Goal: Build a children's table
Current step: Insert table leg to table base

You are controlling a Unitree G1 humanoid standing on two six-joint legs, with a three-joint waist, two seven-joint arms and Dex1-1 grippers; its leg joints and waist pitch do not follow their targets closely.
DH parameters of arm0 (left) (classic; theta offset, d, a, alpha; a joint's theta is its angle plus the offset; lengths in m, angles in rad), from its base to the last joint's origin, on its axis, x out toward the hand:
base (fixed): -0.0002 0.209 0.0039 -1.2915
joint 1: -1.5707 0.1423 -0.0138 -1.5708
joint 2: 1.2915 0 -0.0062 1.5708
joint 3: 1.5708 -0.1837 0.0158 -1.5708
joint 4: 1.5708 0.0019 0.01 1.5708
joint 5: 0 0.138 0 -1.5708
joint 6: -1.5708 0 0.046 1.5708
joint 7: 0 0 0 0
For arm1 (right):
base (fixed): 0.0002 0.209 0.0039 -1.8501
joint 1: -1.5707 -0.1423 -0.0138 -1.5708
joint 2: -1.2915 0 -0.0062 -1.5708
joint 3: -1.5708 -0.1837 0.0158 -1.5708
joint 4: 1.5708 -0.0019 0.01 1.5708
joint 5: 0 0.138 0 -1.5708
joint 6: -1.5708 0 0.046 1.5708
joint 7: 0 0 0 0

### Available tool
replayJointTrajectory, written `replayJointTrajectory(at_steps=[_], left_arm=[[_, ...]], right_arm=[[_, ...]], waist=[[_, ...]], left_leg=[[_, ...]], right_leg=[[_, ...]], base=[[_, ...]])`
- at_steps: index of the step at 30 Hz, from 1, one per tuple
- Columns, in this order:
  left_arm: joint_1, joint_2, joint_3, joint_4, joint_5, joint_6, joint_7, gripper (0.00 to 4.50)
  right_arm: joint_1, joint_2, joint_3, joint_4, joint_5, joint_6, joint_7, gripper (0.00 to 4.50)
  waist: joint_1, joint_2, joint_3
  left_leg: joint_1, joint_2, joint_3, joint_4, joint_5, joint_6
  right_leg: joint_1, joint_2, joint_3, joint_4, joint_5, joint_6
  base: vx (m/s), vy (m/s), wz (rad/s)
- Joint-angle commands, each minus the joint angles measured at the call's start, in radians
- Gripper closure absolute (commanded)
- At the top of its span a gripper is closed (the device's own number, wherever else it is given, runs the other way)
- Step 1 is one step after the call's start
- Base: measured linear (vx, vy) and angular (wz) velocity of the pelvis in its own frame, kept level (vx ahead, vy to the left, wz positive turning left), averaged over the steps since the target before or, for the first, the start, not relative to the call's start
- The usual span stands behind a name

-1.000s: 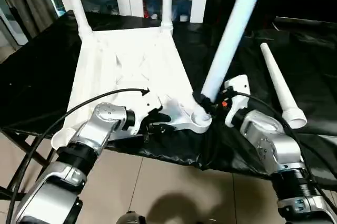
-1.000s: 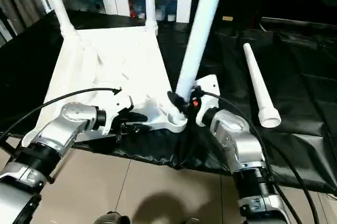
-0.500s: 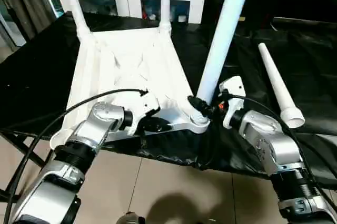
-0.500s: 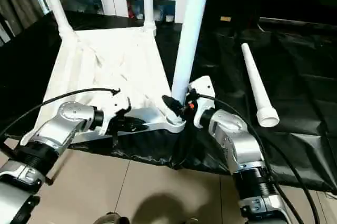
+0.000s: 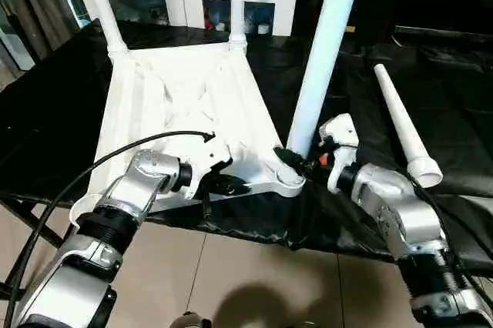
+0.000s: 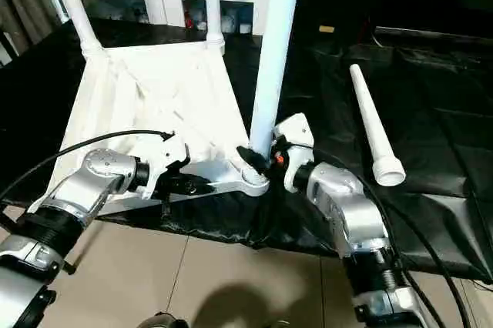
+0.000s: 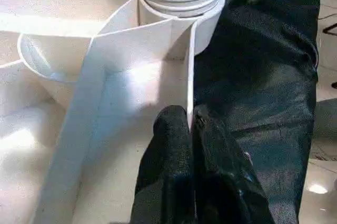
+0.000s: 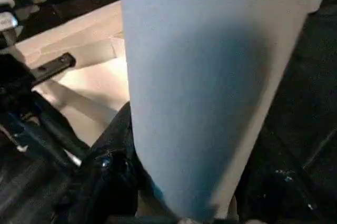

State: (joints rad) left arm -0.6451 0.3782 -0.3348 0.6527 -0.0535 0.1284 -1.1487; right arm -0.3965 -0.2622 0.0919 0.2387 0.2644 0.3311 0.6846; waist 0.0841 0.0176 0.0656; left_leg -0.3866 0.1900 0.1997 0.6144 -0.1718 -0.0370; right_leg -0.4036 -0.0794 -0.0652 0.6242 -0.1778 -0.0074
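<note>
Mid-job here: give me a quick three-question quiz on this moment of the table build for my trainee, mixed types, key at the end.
1. True or false: the loose leg lying on the black-sheeted work table is already fitted to the tabletop.
2. What does the left gripper clamp? A) a leg B) a thin wall at the tabletop's near edge C) the black sheet
3. Fill in: the right gripper grips the base of the near-right leg, which stands in a corner ____.

Key: 1 false; 2 B; 3 socket.
</note>
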Motion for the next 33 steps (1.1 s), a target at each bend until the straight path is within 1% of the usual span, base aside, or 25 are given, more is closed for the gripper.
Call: replayJointTrajectory(at_steps=[1, 5, 9, 10, 11, 12, 13, 14, 15, 16, 18, 20, 21, 22, 24, 26, 28, 30, 31, 32, 33], left_arm=[[0.002, 0.002, 0.003, 0.027, 0.017, 0.0, 0.007, 4.5], [-0.002, -0.004, 0.005, 0.035, 0.017, -0.006, 0.009, 4.5], [-0.005, -0.008, 0.007, 0.038, 0.014, -0.023, -0.002, 4.5], [-0.007, -0.01, 0.009, 0.042, 0.014, -0.029, -0.008, 4.5], [-0.007, -0.01, 0.009, 0.042, 0.014, -0.029, -0.008, 4.5], [-0.009, -0.01, 0.009, 0.045, 0.017, -0.034, -0.007, 4.5], [-0.012, -0.011, 0.01, 0.05, 0.019, -0.039, -0.005, 4.5], [-0.014, -0.012, 0.011, 0.054, 0.021, -0.041, -0.005, 4.5], [-0.017, -0.014, 0.014, 0.059, 0.021, -0.044, -0.002, 4.5], [-0.018, -0.014, 0.015, 0.06, 0.021, -0.044, -0.001, 4.5], [-0.022, -0.016, 0.019, 0.065, 0.021, -0.044, 0.005, 4.5], [-0.025, -0.018, 0.026, 0.071, 0.021, -0.044, 0.015, 4.5], [-0.026, -0.019, 0.028, 0.073, 0.02, -0.045, 0.018, 4.5], [-0.027, -0.02, 0.031, 0.077, 0.021, -0.047, 0.025, 4.5], [-0.029, -0.021, 0.033, 0.082, 0.022, -0.05, 0.027, 4.5], [-0.034, -0.023, 0.036, 0.095, 0.026, -0.058, 0.039, 4.5], [-0.039, -0.026, 0.039, 0.105, 0.026, -0.062, 0.046, 4.5], [-0.042, -0.027, 0.039, 0.107, 0.027, -0.063, 0.048, 4.5], [-0.044, -0.029, 0.041, 0.11, 0.028, -0.064, 0.049, 4.5], [-0.045, -0.03, 0.041, 0.113, 0.028, -0.065, 0.051, 4.5], [-0.047, -0.031, 0.043, 0.116, 0.03, -0.067, 0.052, 4.5]], right_arm=[[0.01, -0.012, 0.019, -0.008, -0.005, 0.035, 0.012, 2.59], [0.012, -0.017, 0.023, -0.014, -0.005, 0.042, 0.02, 2.59], [0.001, -0.005, 0.004, 0.031, -0.008, 0.022, 0.007, 2.59], [-0.009, 0.011, -0.016, 0.061, 0.006, 0.019, -0.002, 2.59], [-0.009, 0.011, -0.016, 0.061, 0.006, 0.019, -0.002, 2.59], [-0.017, 0.019, -0.029, 0.082, 0.014, 0.016, -0.009, 2.59], [-0.025, 0.028, -0.046, 0.106, 0.027, 0.017, -0.016, 2.59], [-0.031, 0.034, -0.06, 0.125, 0.037, 0.017, -0.022, 2.59], [-0.037, 0.041, -0.082, 0.149, 0.053, 0.018, -0.029, 2.59], [-0.037, 0.043, -0.086, 0.152, 0.057, 0.018, -0.03, 2.59], [-0.029, 0.05, -0.124, 0.172, 0.089, 0.019, -0.032, 2.59], [-0.009, 0.051, -0.145, 0.182, 0.106, 0.013, -0.023, 2.59], [0.003, 0.051, -0.147, 0.184, 0.106, 0.007, -0.02, 2.59], [0.026, 0.051, -0.145, 0.181, 0.104, 0.0, -0.01, 2.59], [0.047, 0.053, -0.141, 0.18, 0.098, -0.013, -0.006, 2.6], [0.072, 0.052, -0.135, 0.181, 0.087, -0.036, -0.004, 2.6], [0.094, 0.051, -0.129, 0.178, 0.073, -0.059, -0.011, 2.6], [0.116, 0.05, -0.12, 0.162, 0.06, -0.075, -0.02, 2.6], [0.128, 0.054, -0.121, 0.154, 0.059, -0.084, -0.03, 2.6], [0.136, 0.057, -0.122, 0.149, 0.059, -0.088, -0.035, 2.6], [0.144, 0.06, -0.122, 0.143, 0.058, -0.098, -0.042, 2.6]], waist=[[0.0, -0.005, -0.073], [0.002, -0.007, -0.073], [0.002, -0.007, -0.073], [0.002, -0.003, -0.072], [0.0, -0.005, -0.072], [0.001, -0.001, -0.071], [-0.002, -0.003, -0.071], [-0.002, -0.003, -0.07], [-0.005, -0.003, -0.07], [-0.005, -0.003, -0.069], [-0.005, -0.002, -0.069], [-0.004, -0.002, -0.07], [-0.003, -0.009, -0.07], [0.0, -0.005, -0.071], [0.003, -0.003, -0.071], [0.004, -0.004, -0.073], [0.007, -0.002, -0.073], [0.005, -0.005, -0.073], [0.007, -0.002, -0.074], [0.006, -0.002, -0.073], [0.007, -0.001, -0.074]], left_leg=[[0.027, 0.043, -0.028, -0.085, -0.274, -0.025], [0.026, 0.043, -0.027, -0.085, -0.27, -0.025], [0.026, 0.042, -0.027, -0.085, -0.269, -0.023], [0.026, 0.042, -0.028, -0.085, -0.274, -0.024], [0.026, 0.041, -0.028, -0.086, -0.281, -0.025], [0.027, 0.042, -0.03, -0.087, -0.285, -0.028], [0.028, 0.042, -0.029, -0.087, -0.301, -0.03], [0.028, 0.042, -0.031, -0.088, -0.31, -0.034], [0.031, 0.042, -0.031, -0.089, -0.32, -0.035], [0.03, 0.042, -0.031, -0.089, -0.325, -0.036], [0.032, 0.044, -0.032, -0.089, -0.331, -0.038], [0.033, 0.044, -0.031, -0.09, -0.327, -0.036], [0.032, 0.044, -0.03, -0.09, -0.322, -0.034], [0.031, 0.045, -0.031, -0.09, -0.31, -0.032], [0.03, 0.046, -0.03, -0.091, -0.3, -0.03], [0.031, 0.045, -0.028, -0.091, -0.291, -0.024], [0.033, 0.045, -0.027, -0.091, -0.292, -0.02], [0.031, 0.044, -0.028, -0.093, -0.299, -0.02], [0.032, 0.043, -0.029, -0.093, -0.299, -0.02], [0.033, 0.044, -0.029, -0.094, -0.305, -0.02], [0.034, 0.044, -0.029, -0.094, -0.309, -0.021]], right_leg=[[0.037, -0.074, 0.051, -0.087, -0.308, -0.189], [0.038, -0.075, 0.051, -0.088, -0.311, -0.185], [0.038, -0.076, 0.051, -0.09, -0.319, -0.183], [0.037, -0.076, 0.051, -0.092, -0.332, -0.181], [0.037, -0.077, 0.051, -0.093, -0.341, -0.183], [0.037, -0.077, 0.05, -0.093, -0.346, -0.181], [0.036, -0.077, 0.05, -0.096, -0.36, -0.182], [0.037, -0.077, 0.049, -0.097, -0.377, -0.179], [0.034, -0.078, 0.049, -0.099, -0.384, -0.18], [0.034, -0.078, 0.049, -0.099, -0.39, -0.179], [0.033, -0.079, 0.049, -0.101, -0.398, -0.179], [0.033, -0.078, 0.049, -0.101, -0.387, -0.18], [0.033, -0.078, 0.049, -0.101, -0.381, -0.18], [0.035, -0.08, 0.05, -0.098, -0.367, -0.184], [0.035, -0.079, 0.05, -0.097, -0.346, -0.185], [0.036, -0.078, 0.049, -0.096, -0.324, -0.191], [0.034, -0.079, 0.05, -0.1, -0.327, -0.188], [0.037, -0.079, 0.049, -0.1, -0.333, -0.187], [0.038, -0.08, 0.048, -0.101, -0.346, -0.182], [0.036, -0.079, 0.049, -0.104, -0.358, -0.177], [0.035, -0.08, 0.049, -0.105, -0.363, -0.176]], base=[[0.0, 0.0, 0.0], [0.0, 0.0, 0.0], [0.0, 0.0, 0.0], [0.0, 0.0, 0.0], [0.0, 0.0, 0.0], [0.0, 0.0, 0.0], [0.0, 0.0, 0.0], [0.0, 0.0, 0.0], [0.0, 0.0, 0.0], [0.0, 0.0, 0.0], [0.0, 0.0, 0.0], [0.0, 0.0, 0.0], [0.0, 0.0, 0.0], [0.0, 0.0, 0.0], [0.0, 0.0, 0.0], [0.0, 0.0, 0.0], [0.0, 0.0, 0.0], [0.0, 0.0, 0.0], [0.0, 0.0, 0.0], [0.0, 0.0, 0.0], [0.0, 0.0, 0.0]])
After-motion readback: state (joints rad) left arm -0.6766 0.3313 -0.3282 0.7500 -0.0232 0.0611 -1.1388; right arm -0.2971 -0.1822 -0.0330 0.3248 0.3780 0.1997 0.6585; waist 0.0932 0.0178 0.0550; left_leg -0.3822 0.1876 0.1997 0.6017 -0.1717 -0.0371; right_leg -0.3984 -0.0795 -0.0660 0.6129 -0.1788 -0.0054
